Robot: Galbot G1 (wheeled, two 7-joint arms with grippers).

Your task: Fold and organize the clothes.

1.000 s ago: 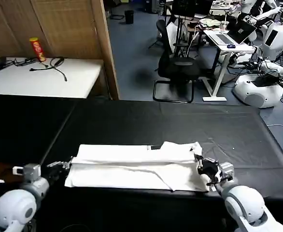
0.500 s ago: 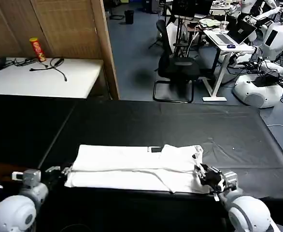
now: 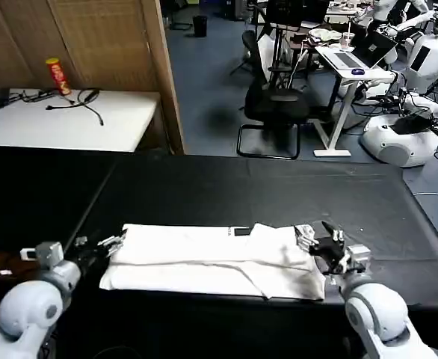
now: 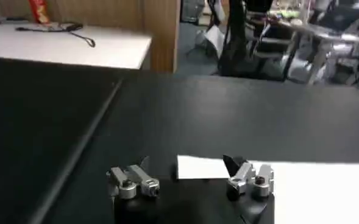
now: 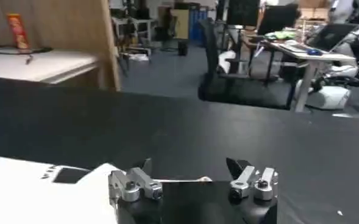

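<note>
Fingers of both grippers stand apart, clamped on nothing. The left gripper [image 3: 99,246] sits low at the left end of the T-shirt [image 3: 211,260], with one finger just over the shirt's corner and the other over bare black table [image 3: 279,194]; in the left wrist view the left gripper [image 4: 191,176] shows the same, one fingertip lying at the white corner of the T-shirt [image 4: 313,189] and the other on the dark surface. The right gripper [image 3: 325,241] is at the right end of the shirt, its fingers spread above the upper right corner of the cloth. In the right wrist view the right gripper [image 5: 191,176] has one finger beside the edge of the T-shirt [image 5: 39,192] and the other over the table [image 5: 185,131]; whether either finger touches the cloth cannot be told. The shirt lies flat along the near edge of the table as a long white band, folded lengthwise, with a small dark mark showing near the middle of its far edge and a diagonal crease toward its right end. Behind the black table, a white table [image 3: 62,120] stands at the left, carrying a red can [image 3: 57,76] and a black cable [image 3: 81,101]. A black office chair [image 3: 279,105] stands on the floor beyond.
</note>
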